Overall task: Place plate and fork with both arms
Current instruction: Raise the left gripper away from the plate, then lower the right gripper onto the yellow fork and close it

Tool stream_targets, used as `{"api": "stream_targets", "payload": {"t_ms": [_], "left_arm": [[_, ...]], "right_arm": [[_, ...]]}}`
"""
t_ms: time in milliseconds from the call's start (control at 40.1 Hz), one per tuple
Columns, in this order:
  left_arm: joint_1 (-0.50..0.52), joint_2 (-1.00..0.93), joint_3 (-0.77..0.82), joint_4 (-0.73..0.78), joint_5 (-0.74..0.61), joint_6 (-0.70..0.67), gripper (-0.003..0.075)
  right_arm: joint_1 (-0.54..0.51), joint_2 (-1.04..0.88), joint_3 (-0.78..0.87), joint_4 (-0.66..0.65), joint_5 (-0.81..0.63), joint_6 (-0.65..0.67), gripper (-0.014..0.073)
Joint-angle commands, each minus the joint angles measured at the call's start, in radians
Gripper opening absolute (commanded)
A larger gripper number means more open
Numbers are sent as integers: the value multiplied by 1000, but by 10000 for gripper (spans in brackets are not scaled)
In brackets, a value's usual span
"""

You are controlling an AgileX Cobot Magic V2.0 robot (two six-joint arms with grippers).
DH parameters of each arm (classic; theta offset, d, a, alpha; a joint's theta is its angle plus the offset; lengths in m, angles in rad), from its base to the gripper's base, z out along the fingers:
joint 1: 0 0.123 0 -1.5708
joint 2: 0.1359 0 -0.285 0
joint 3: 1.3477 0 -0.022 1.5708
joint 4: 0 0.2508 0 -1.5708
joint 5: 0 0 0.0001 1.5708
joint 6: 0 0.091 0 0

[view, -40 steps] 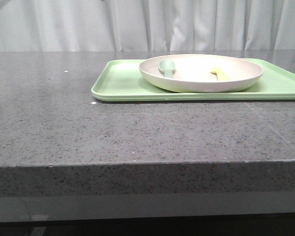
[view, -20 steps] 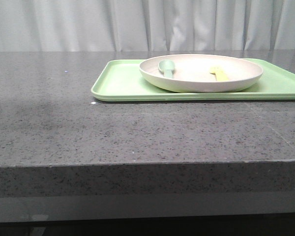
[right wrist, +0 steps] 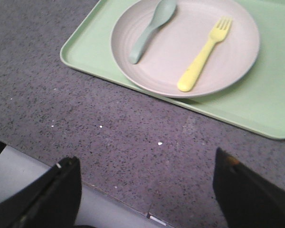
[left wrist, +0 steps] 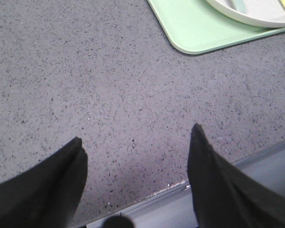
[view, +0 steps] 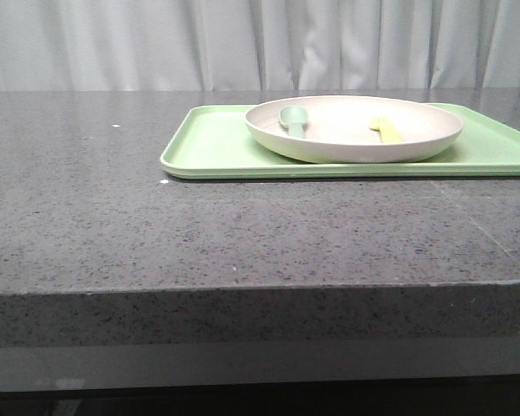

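A grey speckled stone table (view: 243,234) carries a light green tray (view: 217,147) toward its far right side, and the plate (view: 354,127), round, shallow and cream-coloured, sits on that tray. Inside the plate lie the fork (right wrist: 204,53), pale yellow, and a teal-green spoon (right wrist: 151,28), well apart from each other. My left gripper (left wrist: 135,156) hangs over bare table near the front edge, its two dark fingers partly open with nothing between them. My right gripper (right wrist: 145,183) is spread open and likewise empty, above the table edge and short of the tray. I judge the plate to be stiff, fairly light and smooth, best taken by its raised rim, where a finger can slip under. The fork looks thin, light plastic lying flat, likely to skid on the plate, so I would pinch it across the handle. The right wrist view shows the fork's tines and whole length; the front view shows only a yellow sliver over the rim. The left wrist view catches just a tray corner, the plate's edge and the ends of the spoon and fork.
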Motion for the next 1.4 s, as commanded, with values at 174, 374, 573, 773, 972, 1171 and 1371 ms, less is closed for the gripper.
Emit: {"api": "stream_targets", "payload": {"t_ms": [174,374,573,773,972,1171,1371], "left_arm": [[3,-19,-16,-16,-72,0,452],[3,-19,-11,-16,-73,0,452],[3,-19,10,-16,-88,0,451],[3,-19,28,14,-126,0,451],[3,-19,28,30,-126,0,451],[3,-19,28,30,-126,0,451],[3,-19,28,30,-126,0,451]], "right_arm": [[78,252,-228,19,0,-6,591],[79,437,-373,-71,46,126,591],[79,612,-540,-262,153,339,591],[79,769,-710,-286,252,380,591],[79,908,-861,-286,330,426,591],[79,1036,-1005,-304,397,477,584],[78,1139,-1114,-356,441,532,517]]}}
